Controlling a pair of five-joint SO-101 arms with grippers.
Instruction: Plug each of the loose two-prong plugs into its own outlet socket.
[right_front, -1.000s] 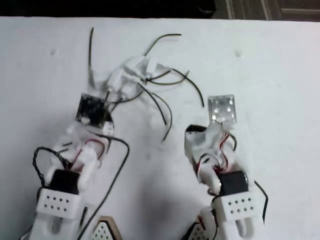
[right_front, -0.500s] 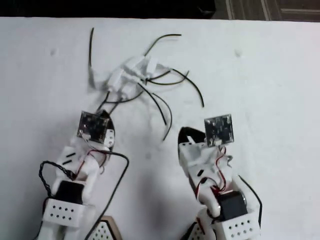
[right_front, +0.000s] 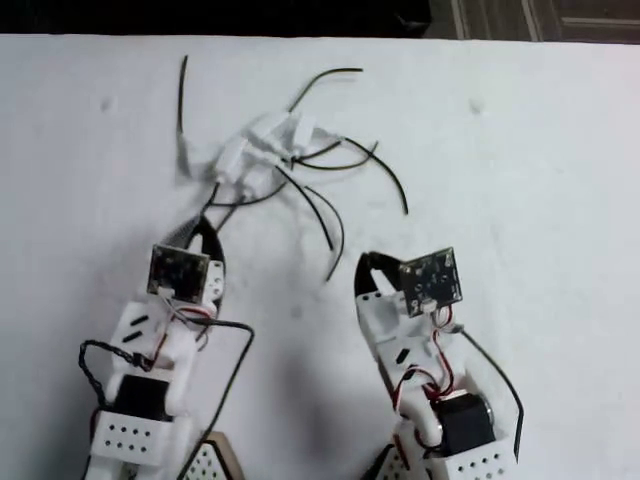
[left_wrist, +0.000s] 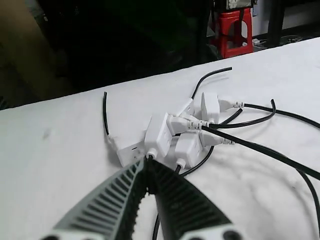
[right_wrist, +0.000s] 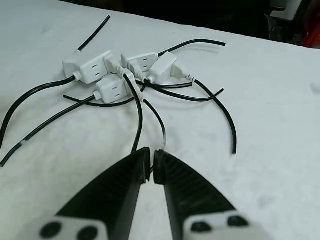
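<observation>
Left tool (left_wrist: 147, 164) and right tool (right_wrist: 151, 156), both closed and empty, sit at 6 o'clock of the plugs (right_front: 236, 156) on the worktop (right_front: 530, 150).

The white plastic outlet sockets (right_wrist: 92, 67), small rectangular blocks with paired slots in their faces, lie on their sides in a tight huddle with the white two-prong plugs (right_wrist: 162, 67) toward the far side of the white table (right_front: 520, 150), several touching one another. Short black cords (right_wrist: 230, 122) trail from them, curving outward and crossing each other. Whether any plug is fully seated cannot be told.
</observation>
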